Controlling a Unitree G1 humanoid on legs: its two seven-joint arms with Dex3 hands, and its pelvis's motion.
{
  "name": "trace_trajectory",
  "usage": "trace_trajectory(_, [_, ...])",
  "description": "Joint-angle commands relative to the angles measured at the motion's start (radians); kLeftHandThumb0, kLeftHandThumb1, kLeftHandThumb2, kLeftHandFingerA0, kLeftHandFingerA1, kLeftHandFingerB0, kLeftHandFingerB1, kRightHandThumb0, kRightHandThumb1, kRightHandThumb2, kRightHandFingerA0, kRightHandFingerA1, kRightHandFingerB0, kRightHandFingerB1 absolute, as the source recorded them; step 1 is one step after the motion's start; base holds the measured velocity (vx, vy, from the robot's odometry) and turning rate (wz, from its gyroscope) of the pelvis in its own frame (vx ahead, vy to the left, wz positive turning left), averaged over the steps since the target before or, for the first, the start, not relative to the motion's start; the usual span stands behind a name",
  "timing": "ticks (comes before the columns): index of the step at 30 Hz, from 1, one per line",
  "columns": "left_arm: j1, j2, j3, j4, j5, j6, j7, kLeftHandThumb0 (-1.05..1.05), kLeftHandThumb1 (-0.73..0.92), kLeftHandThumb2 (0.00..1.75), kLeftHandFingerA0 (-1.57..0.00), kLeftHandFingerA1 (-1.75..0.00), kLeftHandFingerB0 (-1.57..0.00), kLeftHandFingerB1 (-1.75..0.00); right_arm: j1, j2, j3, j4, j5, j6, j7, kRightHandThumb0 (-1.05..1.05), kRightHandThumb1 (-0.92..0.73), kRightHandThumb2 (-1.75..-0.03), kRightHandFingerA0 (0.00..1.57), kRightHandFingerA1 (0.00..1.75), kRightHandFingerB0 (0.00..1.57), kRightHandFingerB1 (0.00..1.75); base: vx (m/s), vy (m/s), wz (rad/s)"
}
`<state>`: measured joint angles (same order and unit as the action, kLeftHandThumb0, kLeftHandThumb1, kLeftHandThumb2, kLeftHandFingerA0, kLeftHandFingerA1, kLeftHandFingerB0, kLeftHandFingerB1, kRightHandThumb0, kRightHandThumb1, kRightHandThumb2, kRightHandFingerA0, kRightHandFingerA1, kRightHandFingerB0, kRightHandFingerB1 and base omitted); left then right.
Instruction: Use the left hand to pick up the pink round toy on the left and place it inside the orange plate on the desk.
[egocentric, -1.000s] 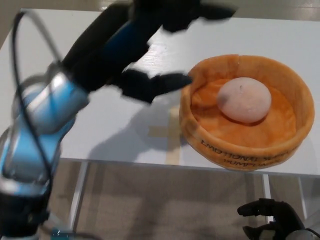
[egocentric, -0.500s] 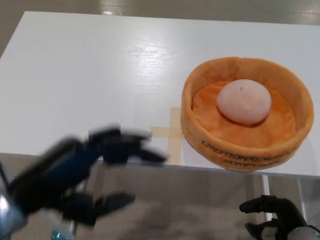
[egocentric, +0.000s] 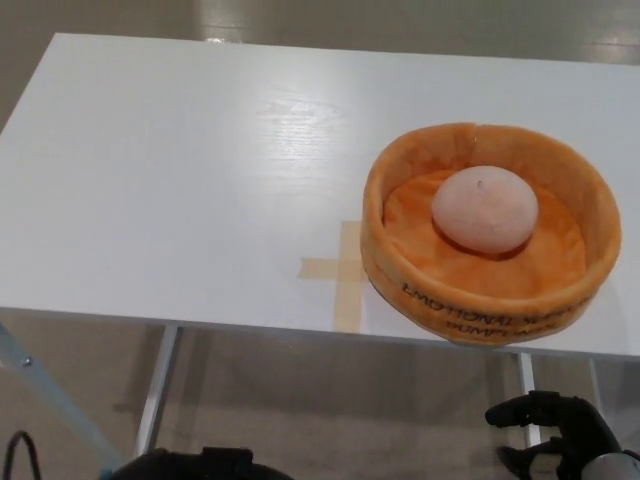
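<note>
Pink round toy: the pink round toy (egocentric: 485, 208) lies inside the orange plate (egocentric: 400, 268), resting on the plate's soft floor a little toward the far side, with the padded wall around it on all sides.

Orange plate: it sits on the right part of the white counter (egocentric: 180, 180), its near wall close to the counter's front edge; the lettering on that wall reads upright from the head view.

Tape cross: a tape cross (egocentric: 340, 270) is stuck on the counter just left of the plate, with nothing resting on it.

Left robot hand: it does not show as a hand anywhere in the head view (only some dark rounded material sits at the bottom edge left of centre, and which part of the robot that is cannot be told), so nothing can be said about its fingers.

Right robot hand: the right robot hand (egocentric: 555, 435) hangs low at the bottom right, below the counter's front edge and well apart from the plate; its dark fingers are curled loosely apart around nothing.

Progress: judging from how things lie, the placing looks complete, since the toy is in the plate and nothing touches it.

Left to do: nothing obvious.
</note>
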<state>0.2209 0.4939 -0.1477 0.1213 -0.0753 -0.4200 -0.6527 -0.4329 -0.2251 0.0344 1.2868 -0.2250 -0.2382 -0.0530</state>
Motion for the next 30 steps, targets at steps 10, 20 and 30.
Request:
trace_trajectory(10, [-0.304, -0.142, -0.079, 0.682, 0.322, -0.006, 0.451, -0.09, 0.74, 0.63, -0.55, -0.45, -0.52, -0.38, 0.022, 0.004, 0.009, 0.008, -0.003, 0.006, 0.008, -0.14, -0.56, -0.59, 0.66, 0.87, 0.67, 0.78, 0.00, 0.000, 0.00])
trace_trajectory(20, [-0.440, -0.221, -0.051, 0.985, 0.320, -0.004, 0.752, -0.07, 0.69, 0.62, -0.50, -0.50, -0.54, -0.38, 0.030, 0.013, 0.000, 0.006, 0.006, 0.009, -0.001, -0.14, -0.56, -0.59, 0.65, 0.87, 0.66, 0.78, 0.00, 0.000, 0.00])
trace_trajectory(30, [-0.451, -0.233, 0.017, 1.072, 0.256, -0.021, 0.770, -0.10, 0.68, 0.60, -0.51, -0.42, -0.56, -0.38, 0.023, 0.013, -0.005, 0.007, 0.010, 0.003, 0.005, -0.13, -0.55, -0.60, 0.66, 0.88, 0.67, 0.79, 0.00, 0.000, 0.00])
